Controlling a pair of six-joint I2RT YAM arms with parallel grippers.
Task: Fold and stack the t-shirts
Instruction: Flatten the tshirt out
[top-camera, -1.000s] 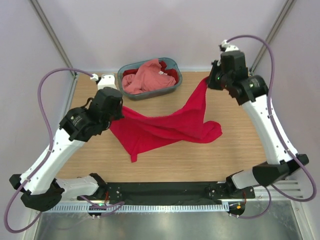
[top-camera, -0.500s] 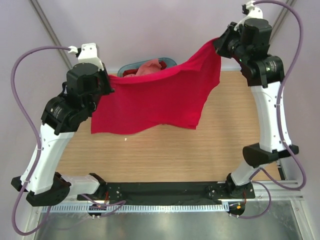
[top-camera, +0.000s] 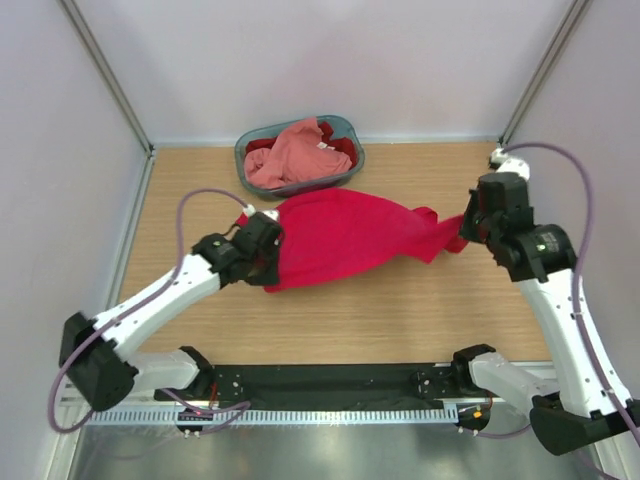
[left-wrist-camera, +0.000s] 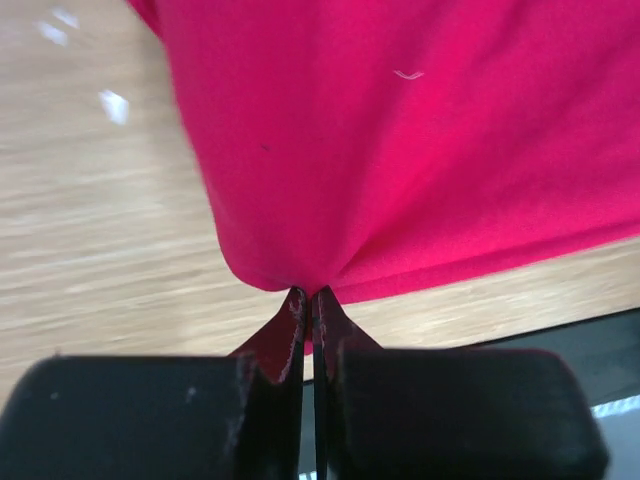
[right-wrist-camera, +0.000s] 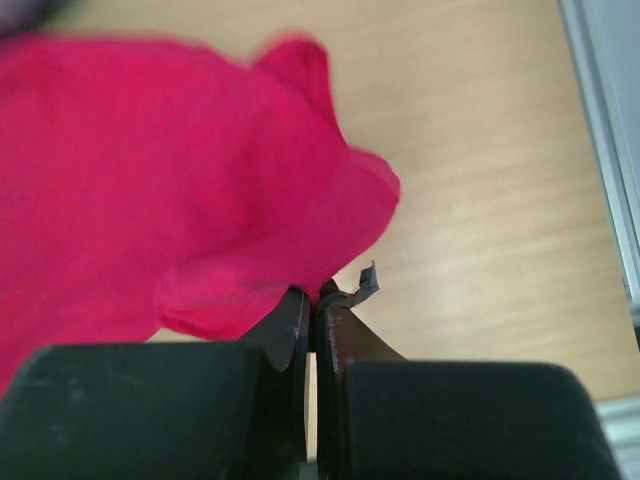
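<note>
My left jaws are pinched shut on one edge of the bright crimson red soft cloth t-shirt. It sags onto the pale wooden counter between them and my right jaws, which are clamped tight on the opposite edge. I judge it light, limp and quick to bunch; hems or shoulder seams should hold best.

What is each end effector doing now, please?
Left end effector: closed, holding the crimson t-shirt.
Right end effector: closed, holding the same t-shirt.
</note>
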